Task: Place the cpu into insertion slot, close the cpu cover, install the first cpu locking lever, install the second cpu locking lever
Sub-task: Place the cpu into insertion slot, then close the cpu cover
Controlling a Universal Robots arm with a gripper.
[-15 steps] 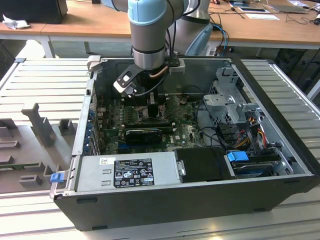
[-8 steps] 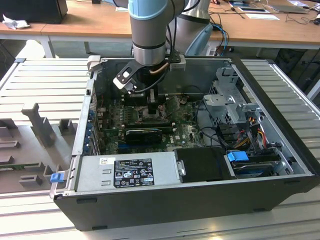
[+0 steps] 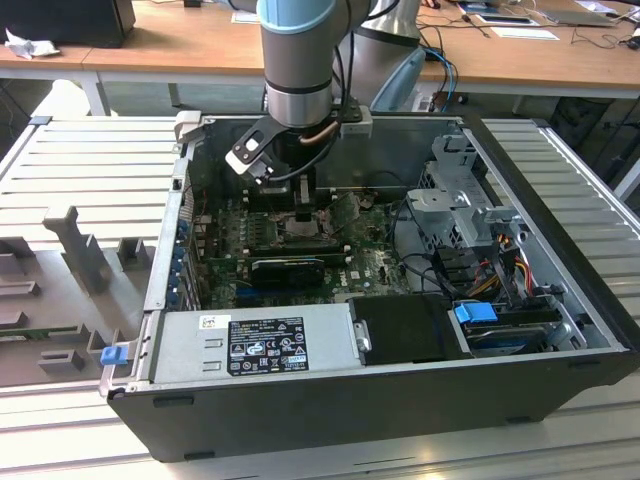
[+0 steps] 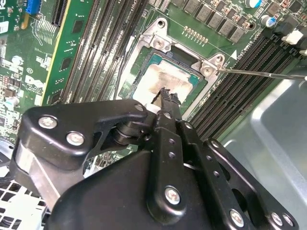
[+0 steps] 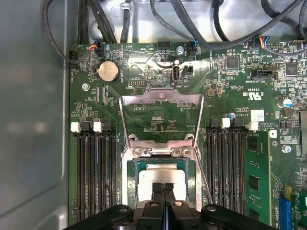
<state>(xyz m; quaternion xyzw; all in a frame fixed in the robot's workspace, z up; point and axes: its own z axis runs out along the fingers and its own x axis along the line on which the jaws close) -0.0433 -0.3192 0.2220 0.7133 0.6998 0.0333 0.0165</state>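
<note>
second wrist view, nearest: the gripper [image 4: 165, 97] has its fingers pressed together with nothing between them, tips on or just over the cpu [image 4: 154, 80], which lies flat in the insertion slot [image 4: 125, 72]. beyond, in the first wrist view, the cpu cover [image 5: 160, 93] stands flipped open. placing looks done to me; shutting the cover would need those tips clear first.

1. We see a ribbed silver-grey counter [image 3: 90, 170] running across the exterior view.
2. An open black computer case [image 3: 380, 405] lies flat on it, open side up, mid-counter.
3. A grey moulded fixture [image 3: 60, 290] lies on the counter at the exterior view's left, just beside the case.
4. A small blue clip [image 3: 113, 353] sits between the fixture and the case corner.
</note>
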